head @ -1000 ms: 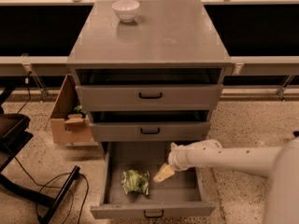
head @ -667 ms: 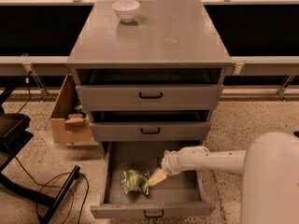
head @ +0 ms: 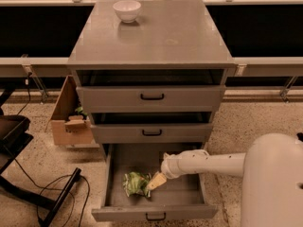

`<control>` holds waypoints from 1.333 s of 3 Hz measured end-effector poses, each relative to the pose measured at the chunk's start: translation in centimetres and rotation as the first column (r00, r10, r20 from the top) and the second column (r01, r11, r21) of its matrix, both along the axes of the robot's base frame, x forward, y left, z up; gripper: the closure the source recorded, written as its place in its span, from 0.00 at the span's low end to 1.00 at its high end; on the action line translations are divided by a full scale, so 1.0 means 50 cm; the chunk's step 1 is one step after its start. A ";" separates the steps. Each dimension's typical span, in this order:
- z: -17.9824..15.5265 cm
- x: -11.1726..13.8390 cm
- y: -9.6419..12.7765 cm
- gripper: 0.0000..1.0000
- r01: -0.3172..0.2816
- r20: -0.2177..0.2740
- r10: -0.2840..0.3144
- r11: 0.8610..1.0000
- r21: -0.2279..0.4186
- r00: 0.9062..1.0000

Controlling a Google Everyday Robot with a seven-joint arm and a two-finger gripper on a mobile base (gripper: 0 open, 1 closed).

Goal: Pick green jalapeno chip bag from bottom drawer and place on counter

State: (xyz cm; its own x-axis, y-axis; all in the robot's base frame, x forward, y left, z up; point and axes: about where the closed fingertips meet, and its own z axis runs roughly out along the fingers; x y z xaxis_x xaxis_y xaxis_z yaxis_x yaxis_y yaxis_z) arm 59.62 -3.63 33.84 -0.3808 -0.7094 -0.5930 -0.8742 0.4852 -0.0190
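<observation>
Because the bottom drawer (head: 156,215) is standing pulled out past the tabletop's (head: 180,41) front edge, the green jalapeno chip bag (head: 137,184) is lying reachable inside it. The jaws are resting against the bag's right side; whether they are clenched, I cannot tell. A white bowl (head: 127,10) is sitting near the back-left corner, leaving room elsewhere.

Jaws beside bag (head: 136,183) in bottom drawer (head: 156,213)

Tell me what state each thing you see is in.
bottom drawer: pulled open.
green jalapeno chip bag: crumpled, lying on the drawer floor, not lifted.
pincer: down in the drawer at the bag's right edge.
white bowl: upright on the counter.
cardboard box: open-topped, on the floor.
</observation>
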 end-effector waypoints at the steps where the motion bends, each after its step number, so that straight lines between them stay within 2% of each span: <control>1: -0.095 0.007 0.084 0.00 -0.069 -0.022 0.070 0.995 0.076 0.997; 2: -0.216 0.002 0.153 0.00 -0.126 -0.076 0.137 0.983 0.134 0.988; 3: -0.329 0.008 0.200 0.00 -0.149 -0.127 0.170 0.976 0.161 0.977; 4: -0.413 0.020 0.230 0.18 -0.157 -0.171 0.189 0.970 0.185 0.967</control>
State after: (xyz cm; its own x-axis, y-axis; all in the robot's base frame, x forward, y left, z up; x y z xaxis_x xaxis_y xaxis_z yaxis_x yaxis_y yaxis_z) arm 60.61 7.86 13.17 -0.3759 -0.6699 -0.6403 -0.9253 0.3082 0.2208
